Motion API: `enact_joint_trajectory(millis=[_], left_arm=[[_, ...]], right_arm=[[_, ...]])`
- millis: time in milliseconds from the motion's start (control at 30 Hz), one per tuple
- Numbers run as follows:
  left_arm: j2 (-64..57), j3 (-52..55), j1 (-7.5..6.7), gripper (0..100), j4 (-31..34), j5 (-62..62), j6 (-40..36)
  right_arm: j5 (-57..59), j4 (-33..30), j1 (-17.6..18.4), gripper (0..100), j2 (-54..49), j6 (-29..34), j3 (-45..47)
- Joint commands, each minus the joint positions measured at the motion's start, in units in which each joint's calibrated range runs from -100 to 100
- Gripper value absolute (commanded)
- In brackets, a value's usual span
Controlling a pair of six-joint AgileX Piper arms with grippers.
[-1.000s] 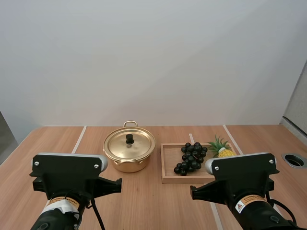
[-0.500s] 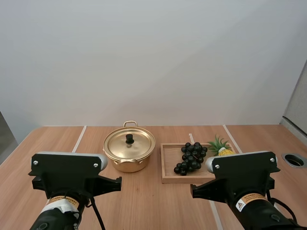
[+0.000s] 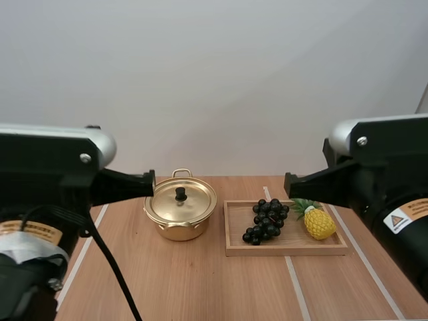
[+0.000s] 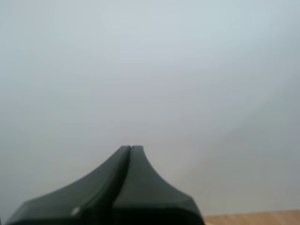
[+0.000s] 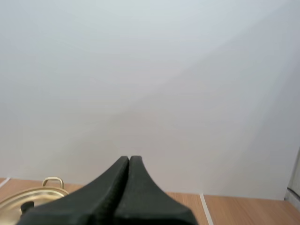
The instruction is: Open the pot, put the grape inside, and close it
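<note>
The round gold-coloured metal pot (image 3: pixel 176 230) stands near the far edge of the light wooden table (image 3: pixel 200 287), with its matching flat gold lid (image 3: pixel 194 202) seated on the rim and the lid's small black knob (image 3: pixel 180 193) upright at the centre. A loop handle (image 3: pixel 181 172) projects from the pot's far side. The shallow rectangular wooden tray (image 3: pixel 294 248) lies just beside the pot, along the same far edge, with a narrow strip of table between the two. The bunch of dark purple-black grapes (image 3: pixel 267 220) rests inside the tray, in the half nearer the pot. A small yellow pineapple with green leaves (image 3: pixel 318 223) lies in the tray's other half, close to the grapes. The left gripper (image 4: pixel 130 148) is raised clear of the table, its two black fingers pressed together into one wedge and gripping nothing. The right gripper (image 5: pixel 129 158) is likewise raised, with its jaws closed on each other and empty; the pot's lid and loop handle appear beyond it.
</note>
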Motion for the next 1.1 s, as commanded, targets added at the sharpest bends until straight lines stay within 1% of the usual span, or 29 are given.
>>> enact_joint_trajectory(millis=[0,133,233,433,467,533,700,833,1000,1067], left_arm=[[-0.1,-6.2,-0.18,0,0.6,7.0,0.2],[-0.1,-12.5,-0.18,0,0.6,8.1,0.2],[3.0,-16.1,-0.18,0,0.6,7.7,0.2],[17.5,-23.2,-0.18,0,0.6,7.6,-1.3],[19.2,-24.5,-0.18,0,0.6,7.6,-1.3],[26.4,-28.7,-0.18,0,0.6,7.4,-1.3],[38.3,-36.2,-0.18,0,0.8,6.8,-1.3],[44.6,-39.9,-0.18,0,0.8,2.2,-1.3],[49.8,-41.5,-0.18,0,0.8,-6.1,-1.3],[50.9,-41.5,-0.18,0,0.8,-6.7,-1.3]], right_arm=[[1.3,-0.1,-0.2,0,-0.2,0.0,-4.4],[1.2,-0.1,-0.2,0,-0.2,0.0,-9.3],[1.2,-0.1,-0.2,0,3.3,0.3,-13.2],[1.3,-0.1,-0.2,0,17.5,1.1,-23.0],[1.3,-0.1,-0.2,0,18.4,1.1,-23.7],[1.3,-0.1,-0.2,0,23.3,1.1,-27.1],[-0.1,-0.2,-0.2,0,33.0,1.1,-33.5],[-6.2,-0.2,-0.2,0,38.4,1.1,-35.7],[-13.9,-0.2,-0.2,0,41.9,1.1,-36.1],[-14.1,-0.2,-0.2,0,42.5,1.1,-36.1]])
